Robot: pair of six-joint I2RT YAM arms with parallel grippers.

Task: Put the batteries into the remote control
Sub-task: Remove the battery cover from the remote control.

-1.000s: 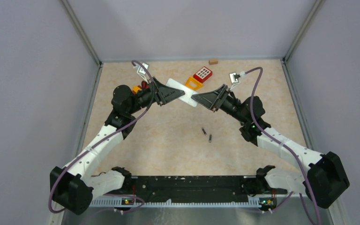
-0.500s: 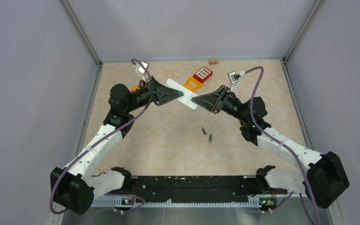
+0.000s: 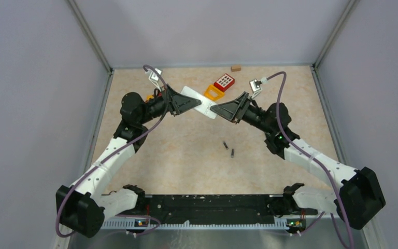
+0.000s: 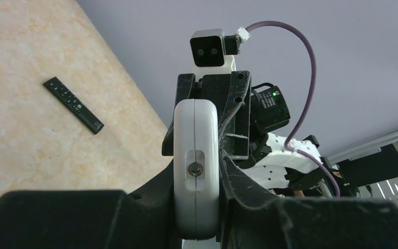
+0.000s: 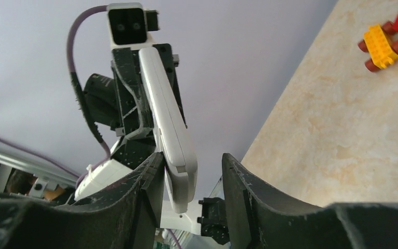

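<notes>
- The arms, with the remote [image 3: 198, 100] carried between them, have been shifted slightly leftward since a second ago; the batteries [image 3: 232, 152] have not been moved.
- The table [image 3: 186, 166] is closed in by walls [image 3: 41, 104] behind and on both sides of the remote. Open surface is left on the near side of the remote. A red toy [image 3: 224, 82] and an orange piece [image 3: 213, 92] lie just behind it.
- The left gripper [image 3: 187, 104] is clamped tight on the remote's left end, a finger pressed to each face.
- The right gripper [image 3: 215, 108] is set around the remote's right end with its jaws parted. One finger is touched and a gap is left at the other, so nothing is gripped.
- The remote is held in the air, clear of the table.
- Two batteries lie near each other on the table, well to the near side of the remote. A third cannot be made out. Nothing is judged loaded yet. The cover must be opened and each cell fetched.
</notes>
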